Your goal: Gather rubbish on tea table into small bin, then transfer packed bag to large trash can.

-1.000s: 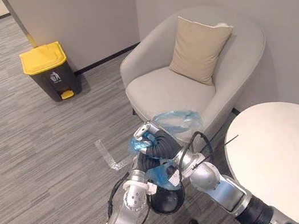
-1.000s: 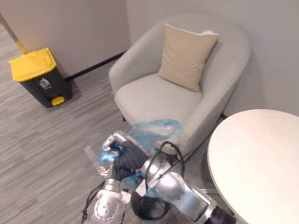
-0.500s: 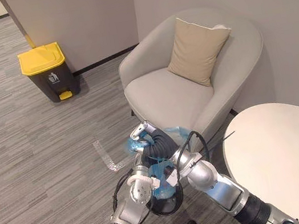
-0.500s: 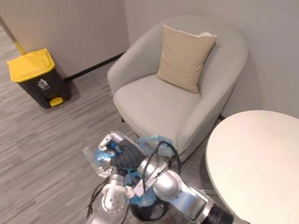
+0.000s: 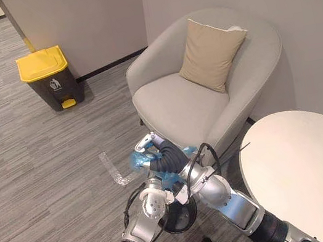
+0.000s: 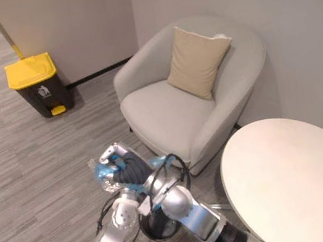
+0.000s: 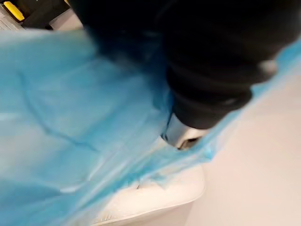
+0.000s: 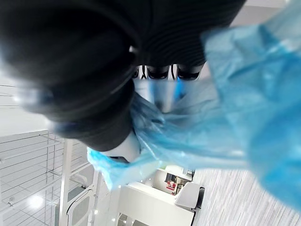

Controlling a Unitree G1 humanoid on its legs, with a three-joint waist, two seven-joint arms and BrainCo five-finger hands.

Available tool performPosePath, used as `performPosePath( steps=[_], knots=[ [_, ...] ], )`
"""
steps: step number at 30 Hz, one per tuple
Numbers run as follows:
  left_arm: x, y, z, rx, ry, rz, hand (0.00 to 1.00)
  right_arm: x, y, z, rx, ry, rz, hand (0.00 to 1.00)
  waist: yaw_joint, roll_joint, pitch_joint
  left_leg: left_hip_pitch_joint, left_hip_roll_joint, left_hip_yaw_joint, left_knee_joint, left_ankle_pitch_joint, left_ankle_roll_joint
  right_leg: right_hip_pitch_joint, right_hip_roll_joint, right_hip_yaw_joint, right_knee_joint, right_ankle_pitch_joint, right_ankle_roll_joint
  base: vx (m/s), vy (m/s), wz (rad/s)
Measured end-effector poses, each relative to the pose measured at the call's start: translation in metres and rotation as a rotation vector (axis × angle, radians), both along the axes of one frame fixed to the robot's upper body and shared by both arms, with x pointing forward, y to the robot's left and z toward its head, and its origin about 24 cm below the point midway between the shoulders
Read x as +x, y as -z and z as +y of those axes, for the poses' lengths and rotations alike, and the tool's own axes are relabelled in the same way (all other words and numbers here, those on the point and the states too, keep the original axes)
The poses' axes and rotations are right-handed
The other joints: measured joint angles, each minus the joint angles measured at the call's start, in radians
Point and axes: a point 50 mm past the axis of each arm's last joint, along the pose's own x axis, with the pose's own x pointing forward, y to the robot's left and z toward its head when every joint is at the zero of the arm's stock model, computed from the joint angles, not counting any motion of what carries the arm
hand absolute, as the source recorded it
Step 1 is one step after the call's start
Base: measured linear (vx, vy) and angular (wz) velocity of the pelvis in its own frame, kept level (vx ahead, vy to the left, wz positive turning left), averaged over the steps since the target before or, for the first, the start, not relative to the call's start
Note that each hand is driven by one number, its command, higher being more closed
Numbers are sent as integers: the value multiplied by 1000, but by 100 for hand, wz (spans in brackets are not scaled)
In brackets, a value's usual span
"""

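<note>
A thin blue bag (image 5: 138, 161) is bunched between my two hands above the small black bin (image 5: 182, 219) on the floor. My left hand (image 5: 148, 146) is the lower one, and its fingers are curled round the gathered top of the bag. My right hand (image 5: 184, 186) is above it, with blue film wrapped over it. In the right wrist view its dark fingertips (image 8: 160, 71) are bent in, with the bag (image 8: 235, 94) running through them. The large trash can (image 5: 45, 75), dark with a yellow lid, stands by the far wall.
A grey armchair (image 5: 174, 103) with a beige cushion (image 5: 212, 52) stands right behind my hands. The round white tea table (image 5: 310, 164) is at the right. A strip of clear tape (image 5: 114, 170) lies on the carpet between me and the trash can.
The bag's wide, loose mouth has been drawn together into a tight bunch. My left hand's fingers have closed on it. The view has shifted slightly.
</note>
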Motion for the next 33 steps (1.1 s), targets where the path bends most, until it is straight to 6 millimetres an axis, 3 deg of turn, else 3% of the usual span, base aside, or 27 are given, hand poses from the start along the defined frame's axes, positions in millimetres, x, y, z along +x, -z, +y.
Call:
performPosePath(
  steps=[10,16,21,28,33],
  knots=[
    [3,-7,11,-56,-57,-15,100,0,17,-17,-127,169,-65,0,-5,-1,-1,1,0,1,0,0,0,1,0,1,0,0,0,0,0,0],
    [-6,-1,24,-85,-118,13,100,4,29,-46,-282,382,-173,0,-8,-2,-1,1,0,2,0,0,0,1,0,1,0,0,1,0,0,0],
    [-13,5,31,-90,-151,37,100,6,42,-67,-296,526,-137,0,-9,-2,-1,2,1,2,0,0,0,1,-1,1,0,0,1,0,0,0],
    [-34,32,58,-179,-307,170,100,6,121,-111,-270,715,356,0,-10,-3,-2,1,-6,-4,0,0,-1,6,1,-10,-1,-1,2,0,0,2],
    [-55,71,82,-188,-421,363,100,-12,186,-131,-247,756,756,0,-10,0,0,16,-10,-16,-1,0,-1,31,-2,-25,-10,-4,7,-3,0,7]
  ],
)
